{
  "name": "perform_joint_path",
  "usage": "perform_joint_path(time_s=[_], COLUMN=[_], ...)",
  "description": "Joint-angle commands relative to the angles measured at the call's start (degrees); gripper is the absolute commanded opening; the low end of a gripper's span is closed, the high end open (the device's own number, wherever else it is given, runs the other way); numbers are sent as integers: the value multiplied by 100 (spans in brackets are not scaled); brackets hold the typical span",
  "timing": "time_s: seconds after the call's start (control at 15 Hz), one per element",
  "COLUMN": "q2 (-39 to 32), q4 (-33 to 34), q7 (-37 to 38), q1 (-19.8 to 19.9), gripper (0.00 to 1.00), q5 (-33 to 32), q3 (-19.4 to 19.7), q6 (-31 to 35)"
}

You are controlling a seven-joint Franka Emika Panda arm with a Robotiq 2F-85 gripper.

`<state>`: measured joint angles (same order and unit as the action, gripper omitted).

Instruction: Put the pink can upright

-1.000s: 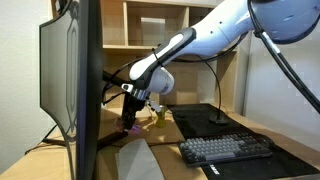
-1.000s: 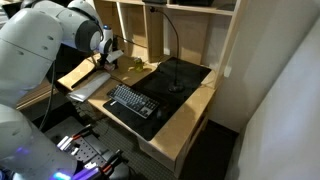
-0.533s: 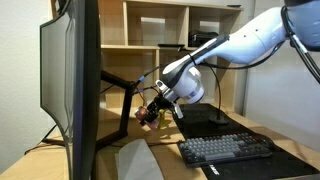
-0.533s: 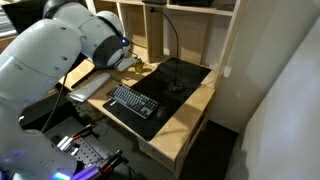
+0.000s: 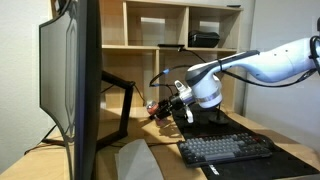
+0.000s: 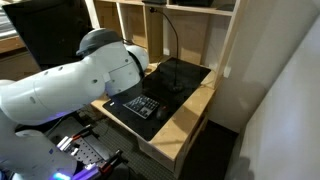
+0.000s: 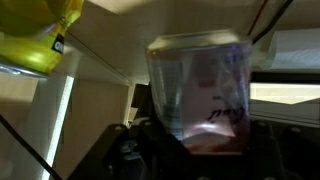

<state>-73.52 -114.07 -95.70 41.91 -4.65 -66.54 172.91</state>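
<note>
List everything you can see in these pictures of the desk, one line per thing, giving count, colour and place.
pink can: one, pink, held off the desk by the gripper
keyboard: one, dark grey, on the mat
mat: one, black, on the wooden desk
monitor: one, dark, near the camera in an exterior view
yellow item: one, yellow, top corner of the wrist view
box: one, black, on a shelf
shelving: one unit, light wood, behind the desk
robot arm: one, white, over the desk
gripper: one, black, shut on the pink can

From the far end of the controls, I see my arm (image 5: pixel 270 65) reach in from the right, its hand (image 5: pixel 160 108) closed on the pink can (image 5: pixel 152 107) above the wooden worktop (image 5: pixel 165 132), between the dark monitor (image 5: pixel 70 80) and the keyboard (image 5: pixel 225 149).
</note>
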Motion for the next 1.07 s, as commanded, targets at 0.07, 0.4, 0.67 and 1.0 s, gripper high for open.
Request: perform_joint_path(time_s=[0.07,0.4,0.67,1.0], q2=[-550,-1179,-1133,-962], q4=[276,977,1439,1423], q7=[-76,-855,-1134,-1095], q1=[159,196,-37,-119], gripper=[42,42,42,42], q5=[-299,34,584,646], q3=[-223,-347,-140,-33], q6=[-992,-2535,-2919,-2676])
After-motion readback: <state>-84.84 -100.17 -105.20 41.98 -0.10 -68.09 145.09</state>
